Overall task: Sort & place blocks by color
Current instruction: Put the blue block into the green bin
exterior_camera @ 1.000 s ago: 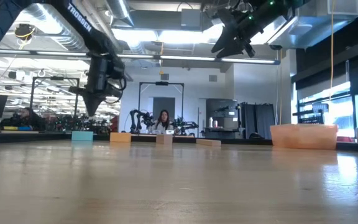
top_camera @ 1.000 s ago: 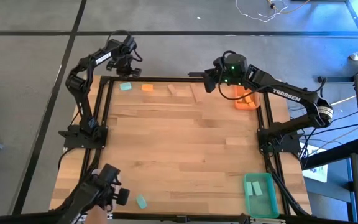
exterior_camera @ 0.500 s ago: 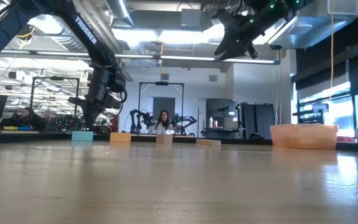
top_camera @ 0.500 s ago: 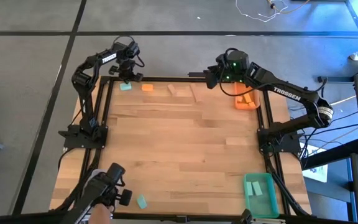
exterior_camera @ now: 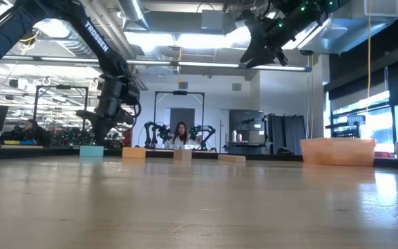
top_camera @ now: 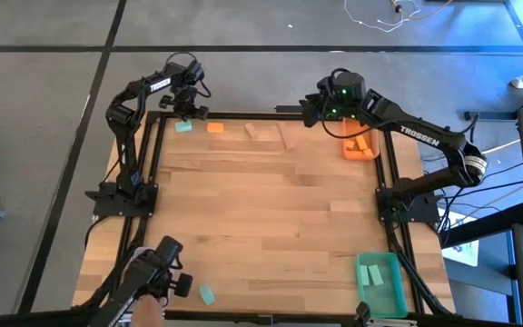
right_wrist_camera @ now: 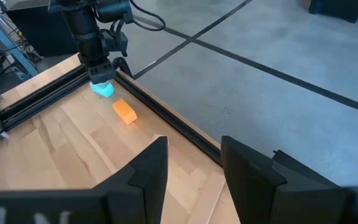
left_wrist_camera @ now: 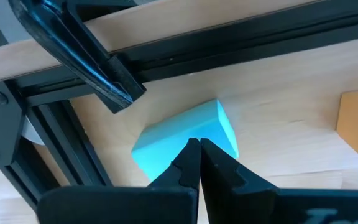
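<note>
A teal block (top_camera: 183,126) lies flat near the table's far left corner, with an orange block (top_camera: 215,128) and two pale wood blocks (top_camera: 261,133) in a row to its right. My left gripper (left_wrist_camera: 194,144) is shut and points down over the teal block (left_wrist_camera: 185,134). In the low view its tips (exterior_camera: 99,136) stand just above the block (exterior_camera: 92,150). My right gripper (right_wrist_camera: 194,168) is open and raised high over the far edge (top_camera: 320,109), left of the orange bin (top_camera: 370,153). Another teal block (top_camera: 207,294) lies at the near edge.
The black frame rail (left_wrist_camera: 229,43) runs right behind the far teal block. A green bin (top_camera: 379,282) sits at the near right corner. A dark gripper-like device (top_camera: 157,268) stands at the near left corner. A person (exterior_camera: 182,135) sits in the room beyond the table.
My left gripper has come down to just over the far teal block, and stayed shut. The blocks have not moved.
</note>
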Controlling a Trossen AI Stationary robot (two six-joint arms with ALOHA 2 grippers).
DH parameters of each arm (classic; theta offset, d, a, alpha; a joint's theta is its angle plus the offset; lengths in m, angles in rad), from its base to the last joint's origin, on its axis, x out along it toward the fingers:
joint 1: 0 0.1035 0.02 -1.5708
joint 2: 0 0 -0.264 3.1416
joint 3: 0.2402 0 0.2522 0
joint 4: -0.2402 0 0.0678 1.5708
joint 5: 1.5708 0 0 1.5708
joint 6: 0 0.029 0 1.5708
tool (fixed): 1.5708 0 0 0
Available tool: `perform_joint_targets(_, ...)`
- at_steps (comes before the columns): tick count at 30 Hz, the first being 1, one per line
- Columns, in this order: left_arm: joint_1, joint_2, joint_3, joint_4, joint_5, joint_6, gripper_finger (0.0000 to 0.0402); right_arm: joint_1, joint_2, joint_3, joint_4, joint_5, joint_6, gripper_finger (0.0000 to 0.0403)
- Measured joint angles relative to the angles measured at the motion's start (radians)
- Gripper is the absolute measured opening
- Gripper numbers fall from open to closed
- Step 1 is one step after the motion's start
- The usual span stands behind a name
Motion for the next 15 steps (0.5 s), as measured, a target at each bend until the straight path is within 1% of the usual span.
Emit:
perform_joint_targets(5,0.006,0.002,0.0,0.004,-0.001,-0.001,0.0,0.0,0.0,0.0,0.0,0.0,0.0,0.0149)
perform_joint_targets(9,0.006,0.028,0.003,-0.002,0.003,-0.002,0.0,0.0,0.0,0.0,0.0,0.0,0.0,0.0149)
perform_joint_targets(15,0.0,0.034,0.019,-0.008,0.027,-0.002,0.0,0.0,0.0,0.0,0.001,0.0,0.001,0.0149)
